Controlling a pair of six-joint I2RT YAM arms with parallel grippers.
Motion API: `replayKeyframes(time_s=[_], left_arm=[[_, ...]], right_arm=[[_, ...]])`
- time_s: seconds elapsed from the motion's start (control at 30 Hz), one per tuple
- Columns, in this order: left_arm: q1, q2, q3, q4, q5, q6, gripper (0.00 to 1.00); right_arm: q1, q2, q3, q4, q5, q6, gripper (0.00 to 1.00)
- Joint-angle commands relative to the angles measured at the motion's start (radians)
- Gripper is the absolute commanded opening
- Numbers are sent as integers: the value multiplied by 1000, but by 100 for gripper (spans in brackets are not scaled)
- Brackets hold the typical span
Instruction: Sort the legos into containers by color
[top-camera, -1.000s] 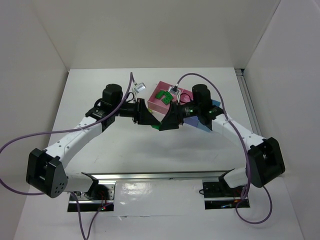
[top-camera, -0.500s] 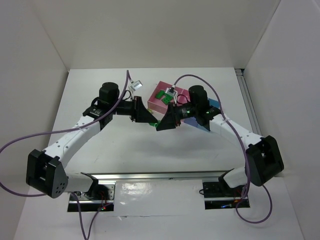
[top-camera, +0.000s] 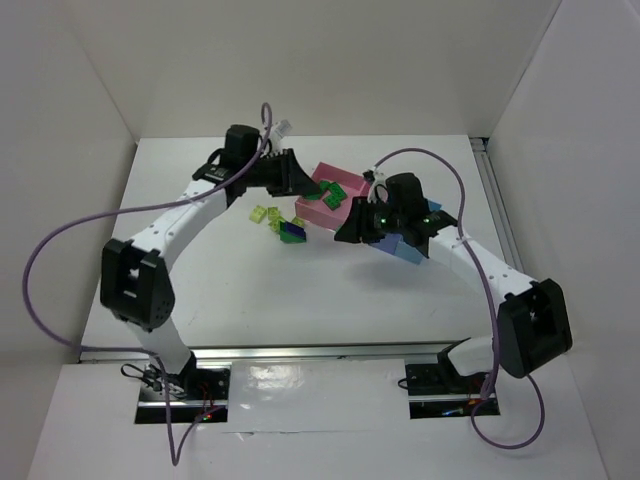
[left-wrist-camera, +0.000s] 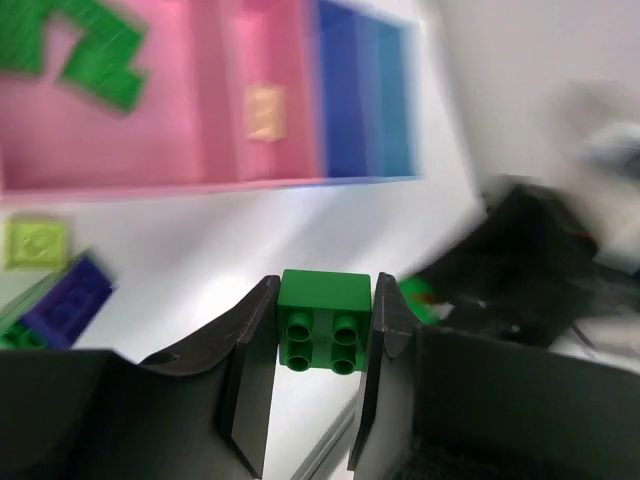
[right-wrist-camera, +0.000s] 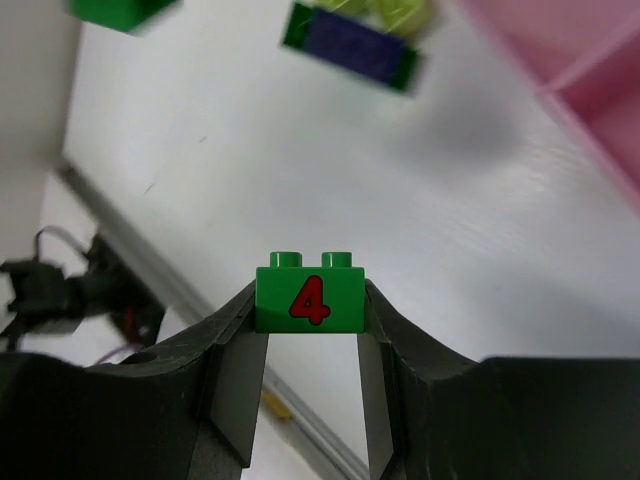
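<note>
1. Left gripper (left-wrist-camera: 322, 312): at lower centre of the left wrist view, the jaws are drawn in on the two flat flanks of a green brick (left-wrist-camera: 322, 324). Its studs face the camera. We read the flank grip as a way to stop the brick twisting.
2. Right gripper (right-wrist-camera: 308, 305): at lower centre of the right wrist view, the jaws are clamped on a numbered green brick (right-wrist-camera: 308, 298) bearing a red 4. It is carried clear of the white table (right-wrist-camera: 300, 170).
3. Pink tray (left-wrist-camera: 150, 140): it lies at upper left of the left wrist view and already contains green bricks (left-wrist-camera: 95, 45). We therefore judge it to be the destination for both held pieces. This would explain why both arms meet beside it at upper centre of the top view.
4. Blue trays (left-wrist-camera: 360, 100): these join the pink one on its right. No brick shows in the visible part, though the view is blurred.
5. Loose pieces: a yellow-green brick (left-wrist-camera: 38, 243) and a dark blue brick (left-wrist-camera: 68, 300) lie on the table at the left edge, just outside the pink wall. They are unsorted, and we judge that they must wait while both grippers are occupied.
6. Caution: the grippers are near each other, so we would release the bricks one at a time.
</note>
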Motion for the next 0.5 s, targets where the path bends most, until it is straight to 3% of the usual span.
replayKeyframes(time_s=[0.0,0.2,0.27,0.3,0.37,0.4,0.47], left_arm=[[-40,159,118,-153,-243,-16,0],[-72,443,439,-259,-334,7,1],[-72,517,499,-268,-334,7,9],[-72,535,528,-283,-348,16,29],[-72,566,596,-295,-360,16,55],[-72,589,628,-305,-361,28,76],[-72,608,654,-323,-348,37,89]], right_arm=[[-18,-77,73,-95,319,3,21],[-38,-61,127,-151,387,-21,21],[-49,-45,147,-167,397,-21,21],[-49,-45,156,-167,397,-21,21],[-49,-16,165,-144,397,-21,21],[-49,13,175,-144,397,-21,21],[-49,50,200,-115,397,-21,21]])
